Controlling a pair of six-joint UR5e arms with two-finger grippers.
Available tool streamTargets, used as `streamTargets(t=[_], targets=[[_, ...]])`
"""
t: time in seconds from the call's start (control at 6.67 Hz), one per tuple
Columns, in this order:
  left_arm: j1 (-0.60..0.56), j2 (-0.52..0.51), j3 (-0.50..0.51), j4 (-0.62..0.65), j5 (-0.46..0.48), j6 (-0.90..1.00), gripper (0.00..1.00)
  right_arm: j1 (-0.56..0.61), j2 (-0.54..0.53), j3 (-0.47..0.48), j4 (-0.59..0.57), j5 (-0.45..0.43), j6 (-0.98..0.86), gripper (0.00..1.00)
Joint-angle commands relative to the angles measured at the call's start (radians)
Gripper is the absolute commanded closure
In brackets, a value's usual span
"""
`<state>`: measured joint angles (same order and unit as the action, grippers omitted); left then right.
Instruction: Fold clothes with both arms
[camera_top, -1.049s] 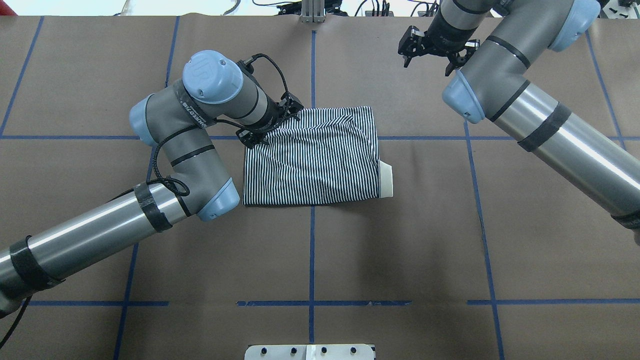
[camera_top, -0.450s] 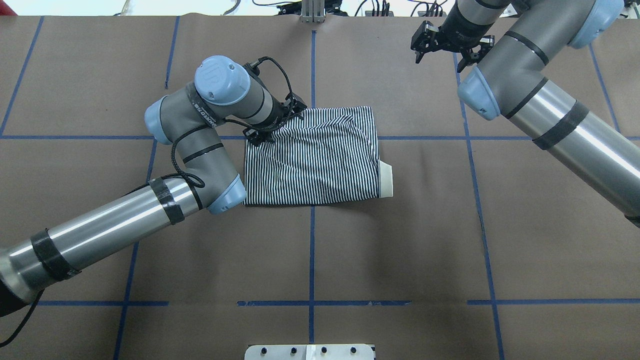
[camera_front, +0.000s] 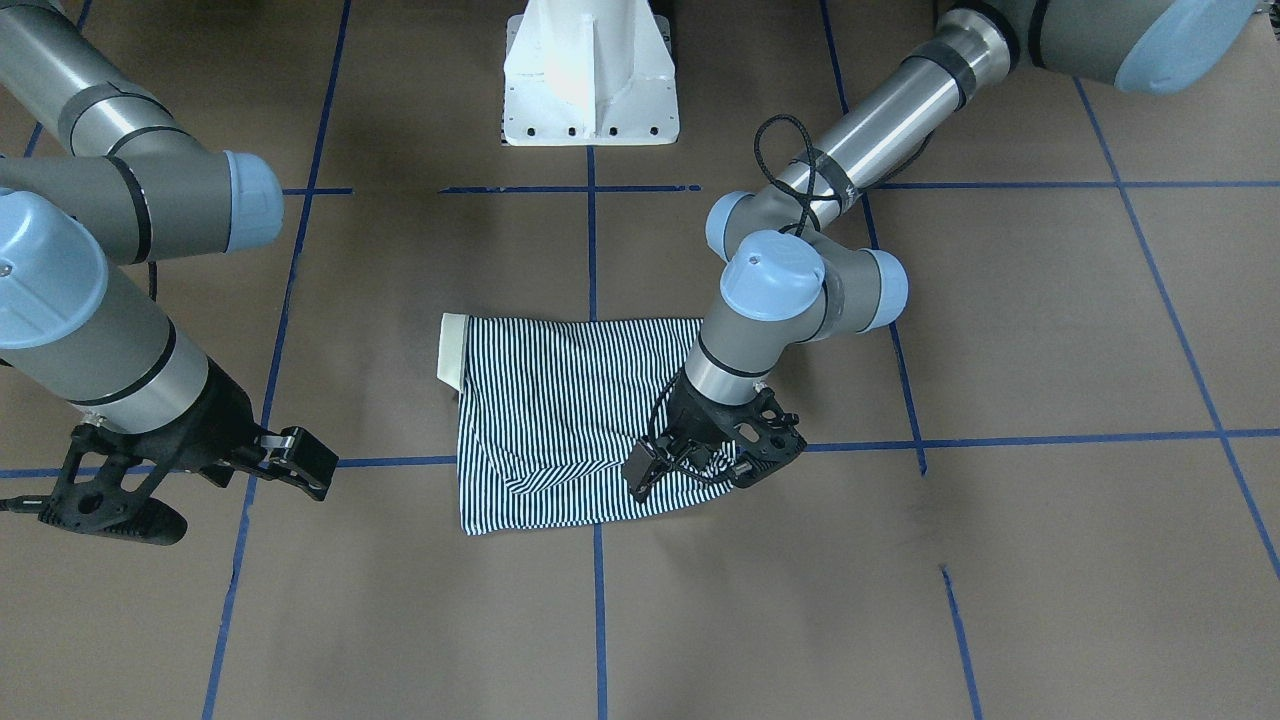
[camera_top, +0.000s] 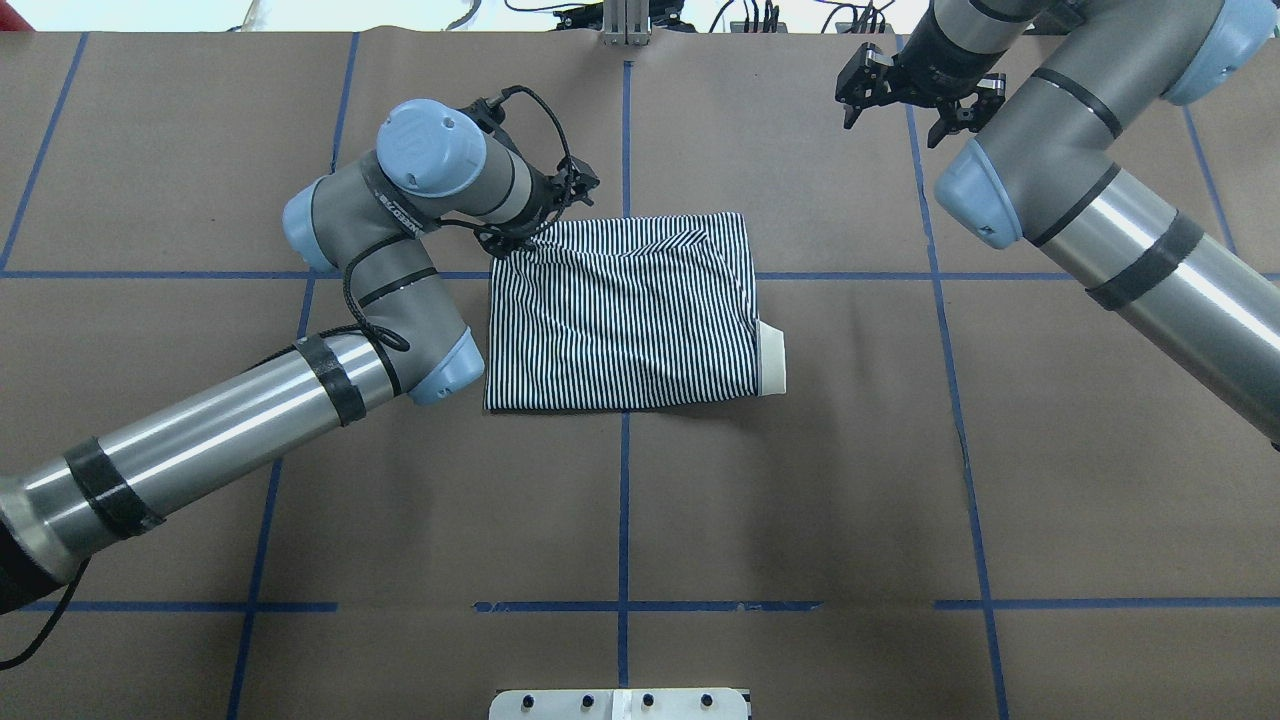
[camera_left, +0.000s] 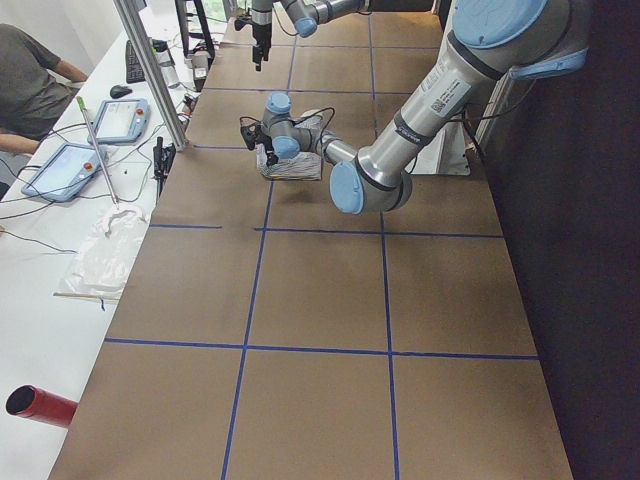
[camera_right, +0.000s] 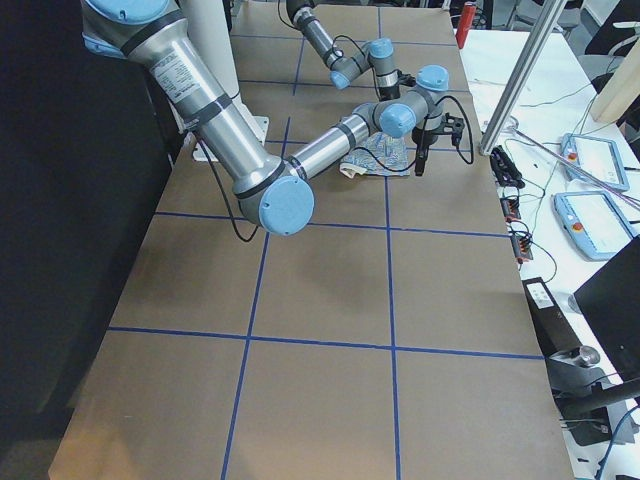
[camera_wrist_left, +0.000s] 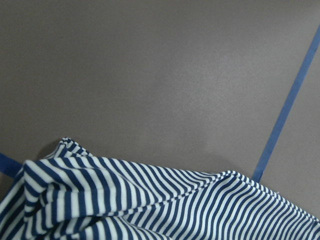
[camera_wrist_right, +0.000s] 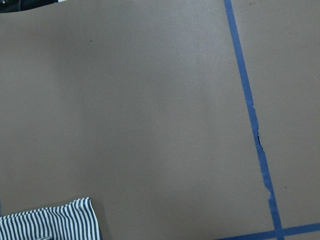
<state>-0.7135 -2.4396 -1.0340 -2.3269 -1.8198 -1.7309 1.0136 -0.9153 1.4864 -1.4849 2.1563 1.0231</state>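
The striped clothes (camera_top: 620, 310) lie folded into a rectangle at the table's middle, with the cream collar (camera_top: 772, 357) poking out at the right edge. My left gripper (camera_top: 538, 215) stands open at the far left corner of the clothes (camera_front: 560, 420), its fingers spread on either side of a slightly bunched corner. In the front-facing view this gripper (camera_front: 705, 470) sits low over that corner. The left wrist view shows only striped cloth (camera_wrist_left: 150, 200) and bare table. My right gripper (camera_top: 895, 118) hangs open and empty above the far right of the table, well away from the clothes (camera_wrist_right: 50, 222).
Blue tape lines (camera_top: 624, 500) divide the brown table into squares. The white pedestal base (camera_front: 590, 75) stands on the robot's side. Beyond the far edge a desk holds tablets (camera_left: 105, 120) and a white bag (camera_left: 105, 250), with a person (camera_left: 30, 80) seated there.
The left gripper has drawn back from over the cloth to its far left corner. The right arm has swung further right and away.
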Motion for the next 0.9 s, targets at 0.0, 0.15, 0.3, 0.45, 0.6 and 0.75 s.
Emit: streamTargets(t=[0.0, 0.15, 0.3, 0.45, 0.6, 0.75], targets=[[-0.084, -0.007, 0.067, -0.037, 0.017, 0.130, 0.00, 0.002, -0.046, 0.066, -0.005, 0.002, 0.000, 0.00], [-0.108, -0.009, 0.066, -0.035, 0.008, 0.190, 0.00, 0.002, -0.078, 0.089, 0.005, 0.045, 0.000, 0.00], [-0.156, 0.004, 0.048, -0.026, -0.068, 0.271, 0.00, 0.032, -0.103, 0.106, 0.000, 0.077, -0.050, 0.00], [-0.226, 0.075, -0.025, -0.017, -0.213, 0.342, 0.00, 0.058, -0.169, 0.138, -0.001, 0.077, -0.140, 0.00], [-0.312, 0.193, -0.146, 0.027, -0.290, 0.470, 0.00, 0.103, -0.234, 0.156, -0.005, 0.079, -0.263, 0.00], [-0.386, 0.271, -0.244, 0.137, -0.308, 0.645, 0.00, 0.170, -0.308, 0.172, -0.009, 0.109, -0.410, 0.00]])
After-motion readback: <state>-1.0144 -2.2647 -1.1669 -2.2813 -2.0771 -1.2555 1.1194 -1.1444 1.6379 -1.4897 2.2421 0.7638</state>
